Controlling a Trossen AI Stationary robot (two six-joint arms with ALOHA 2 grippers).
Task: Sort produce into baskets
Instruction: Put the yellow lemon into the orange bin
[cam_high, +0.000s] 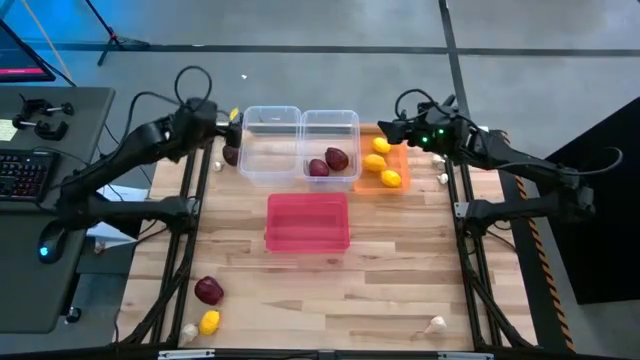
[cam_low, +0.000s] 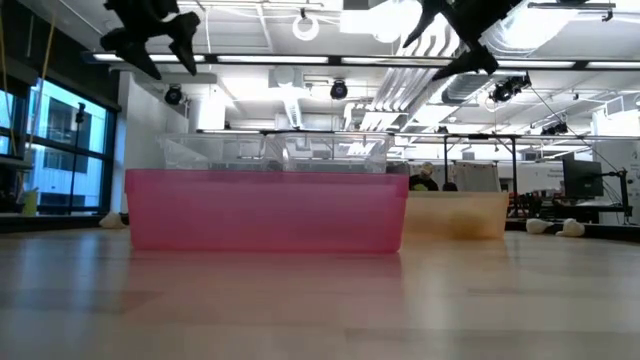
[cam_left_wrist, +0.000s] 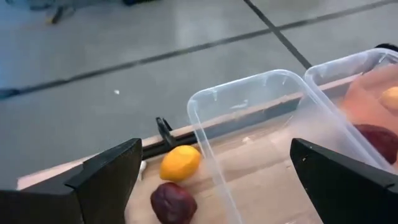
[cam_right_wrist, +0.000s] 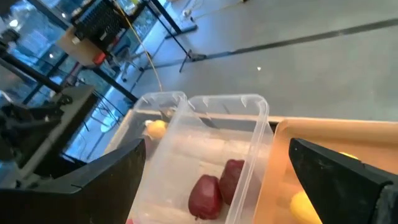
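Note:
My left gripper is open and empty, raised above the table's far left, beside the empty clear bin. Its wrist view shows a lemon and a red onion lying on the table by that bin. My right gripper is open and empty, raised above the far end of the orange bin, which holds three lemons. The second clear bin holds two red onions. The pink bin stands empty at mid-table.
Near the front left lie a red onion, a lemon and a garlic bulb. Another garlic bulb lies front right, two right of the orange bin, and one by the far-left onion.

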